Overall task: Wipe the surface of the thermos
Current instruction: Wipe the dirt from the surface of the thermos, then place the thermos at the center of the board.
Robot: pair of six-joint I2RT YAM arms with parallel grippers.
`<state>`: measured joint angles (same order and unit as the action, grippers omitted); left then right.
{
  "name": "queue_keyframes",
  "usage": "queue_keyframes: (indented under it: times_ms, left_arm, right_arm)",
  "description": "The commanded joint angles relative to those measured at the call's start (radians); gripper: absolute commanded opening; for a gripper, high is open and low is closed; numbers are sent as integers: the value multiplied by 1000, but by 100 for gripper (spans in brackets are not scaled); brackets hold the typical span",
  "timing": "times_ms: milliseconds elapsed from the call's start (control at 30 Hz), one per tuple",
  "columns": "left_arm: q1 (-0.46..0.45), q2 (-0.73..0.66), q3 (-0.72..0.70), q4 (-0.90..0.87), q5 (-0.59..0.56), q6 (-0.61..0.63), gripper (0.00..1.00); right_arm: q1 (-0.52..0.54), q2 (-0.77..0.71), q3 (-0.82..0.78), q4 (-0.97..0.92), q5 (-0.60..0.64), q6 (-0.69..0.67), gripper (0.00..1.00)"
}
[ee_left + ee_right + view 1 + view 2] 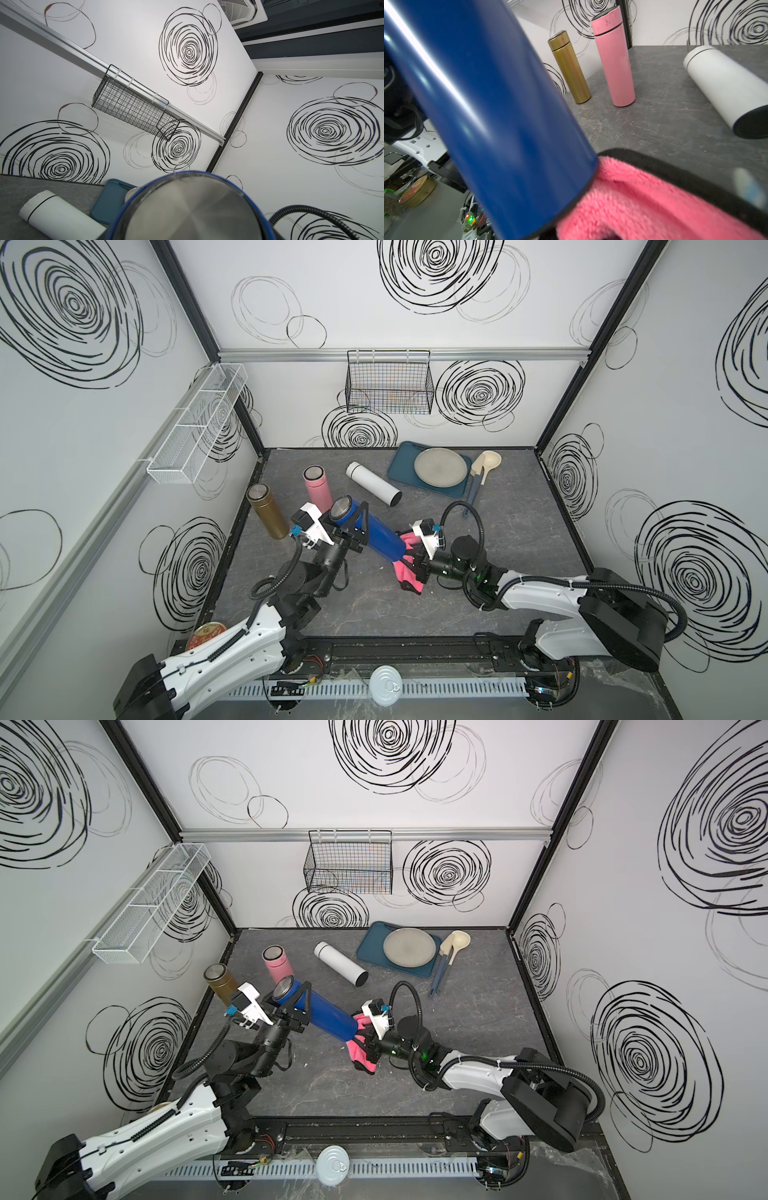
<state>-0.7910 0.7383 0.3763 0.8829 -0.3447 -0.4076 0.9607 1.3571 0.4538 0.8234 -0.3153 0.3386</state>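
Both top views, grey marbled tabletop, swirl-patterned walls, blue thermos

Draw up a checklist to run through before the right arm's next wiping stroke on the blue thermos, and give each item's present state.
1. Grip: left gripper shut on the blue thermos near its lid end: ok.
2. Cloth: right gripper shut on the pink cloth: ok.
3. Contact: cloth touching the thermos: ok, at the base end.
4. Pose: thermos held tilted, lid end higher: ok.
5. Gap between the lid end and the standing pink thermos: ok.
6. The white thermos lies apart from the blue one: ok.
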Motion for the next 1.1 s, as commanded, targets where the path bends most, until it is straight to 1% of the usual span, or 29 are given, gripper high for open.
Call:
queue_keyframes:
  times_ms: [0, 67, 133, 200, 233, 300, 333, 400, 467, 533, 567, 633, 667, 700, 733, 767, 833, 900, 967, 1067]
  left_arm:
    - [-4, 1, 53, 7, -13, 21, 0]
    - [-4, 5, 62, -46, -38, 37, 0]
    - [-4, 10, 67, -110, -80, 56, 0]
    - [-4, 9, 71, -191, -168, 84, 0]
    - [-4, 6, 74, -229, -221, 98, 0]
    - [2, -3, 74, -309, -366, 127, 0]
    - [9, -9, 68, -328, -419, 145, 0]
    - [36, -22, 26, -298, -471, 221, 0]
    - [86, -27, -25, -232, -474, 279, 0]
    - [140, -17, -62, -187, -511, 281, 0]
    - [175, -10, -79, -164, -522, 275, 0]
    - [223, -2, -117, -78, -458, 316, 0]
    - [236, -2, -135, -32, -451, 343, 0]
    - [245, 1, -151, 11, -481, 357, 0]
    - [260, 4, -162, 47, -505, 367, 0]
    - [290, 12, -170, 81, -523, 367, 0]
    - [377, 31, -167, 100, -486, 328, 0]
    - [487, 67, -139, 86, -400, 269, 0]
    - [540, 112, -116, 99, -398, 252, 0]
    - [587, 195, -116, 232, -410, 290, 0]
  right_arm:
    - [38, -14, 46, 77, -22, -26, 0]
    - [9, -54, 14, 72, 22, -23, 0]
    - [-53, -117, -26, 49, 66, 6, 0]
    - [-117, -206, -61, -17, 138, 28, 0]
    - [-135, -257, -72, -65, 196, 28, 0]
    - [-159, -367, -82, -201, 365, 13, 0]
    - [-169, -416, -87, -255, 440, 5, 0]
    - [-197, -526, -94, -364, 582, -18, 0]
    - [-236, -611, -107, -444, 684, -29, 0]
    - [-298, -666, -132, -480, 740, -36, 0]
    - [-340, -681, -141, -502, 756, -27, 0]
    - [-429, -689, -152, -552, 761, -2, 0]
    - [-474, -684, -156, -574, 760, 26, 0]
    - [-521, -675, -165, -579, 741, 59, 0]
    - [-552, -664, -179, -566, 706, 65, 0]
    - [-574, -648, -200, -540, 690, 72, 0]
    - [-585, -619, -225, -512, 733, 97, 0]
    - [-586, -614, -221, -515, 729, 96, 0]
    - [-587, -621, -236, -494, 737, 97, 0]
    - [-586, -627, -236, -509, 746, 105, 0]
